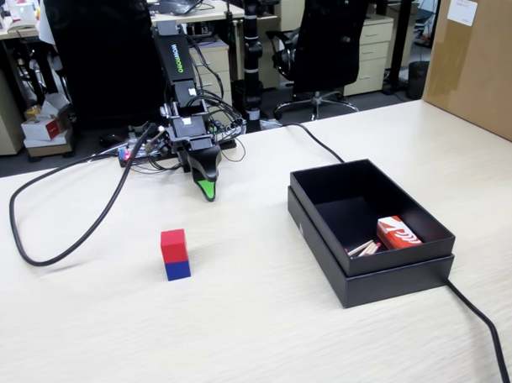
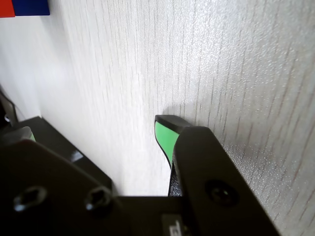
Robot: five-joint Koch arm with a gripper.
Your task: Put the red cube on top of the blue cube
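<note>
The red cube (image 1: 173,245) stands squarely on top of the blue cube (image 1: 178,270) on the pale wood table, left of centre in the fixed view. My gripper (image 1: 207,191) hangs behind and to the right of the stack, well apart from it, tip down close to the table. The wrist view lies on its side. Its top left corner shows slivers of the red cube (image 2: 6,7) and the blue cube (image 2: 30,6). There the gripper (image 2: 94,125) is open, with bare table between its green-padded fingers (image 2: 165,136) and nothing held.
A black open box (image 1: 372,267) sits to the right with a red-and-white carton (image 1: 398,233) and thin sticks inside. A black cable (image 1: 39,249) loops at left, and another cable (image 1: 479,318) runs off the box. A cardboard box (image 1: 478,58) stands at far right.
</note>
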